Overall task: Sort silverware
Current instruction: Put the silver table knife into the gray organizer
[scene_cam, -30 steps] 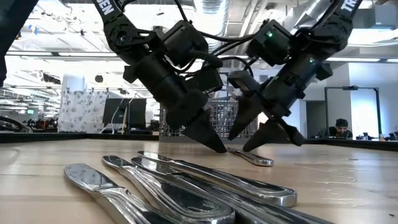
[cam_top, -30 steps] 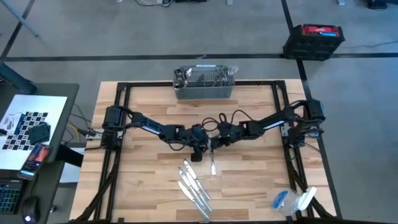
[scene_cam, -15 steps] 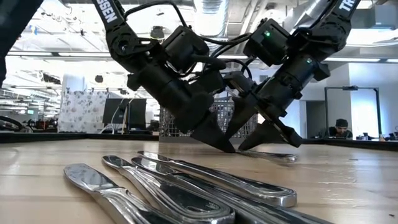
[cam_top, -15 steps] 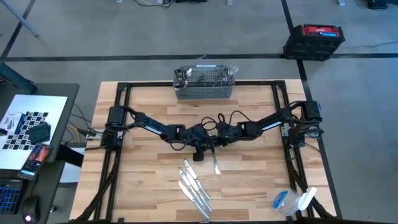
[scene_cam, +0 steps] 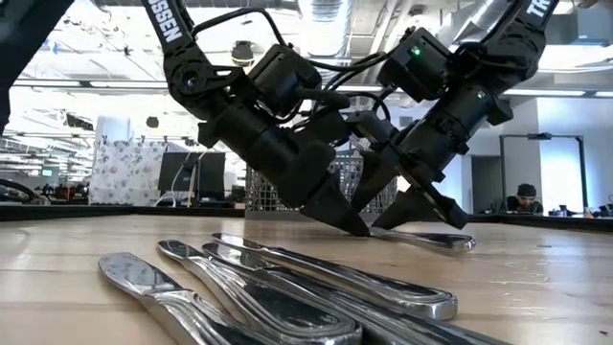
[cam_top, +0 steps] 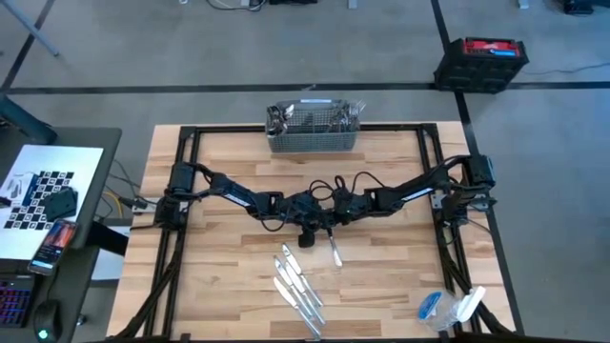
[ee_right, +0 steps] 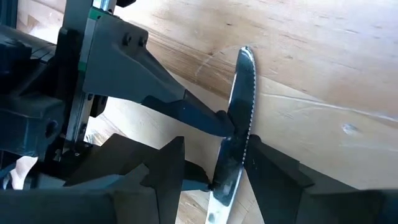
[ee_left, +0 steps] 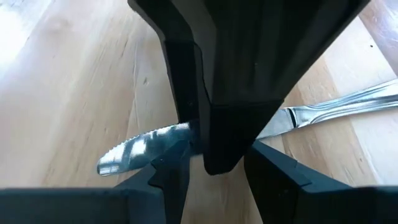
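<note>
Table knife (ee_right: 239,118) lies flat on the bench, between the part-open jaws of the right gripper (scene_cam: 414,217); left gripper (scene_cam: 352,222) tip touches its blade, jaws part-open. Neither holds it. Pickup in hand; next, closing squarely on the blade.

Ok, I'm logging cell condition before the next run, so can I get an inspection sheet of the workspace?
Surface: wooden table, black frame round it.
Job's things: one knife mid-table under both grippers; a group of knives near the front edge; more silverware in the basket at the back edge.
Clutter: plastic items at the front right corner.
Grippers: left gripper and right gripper both low over the single knife, fingers apart.
Cables: loops over the arms.
Surroundings: side desk with laptop; black-and-red case on the floor.
</note>
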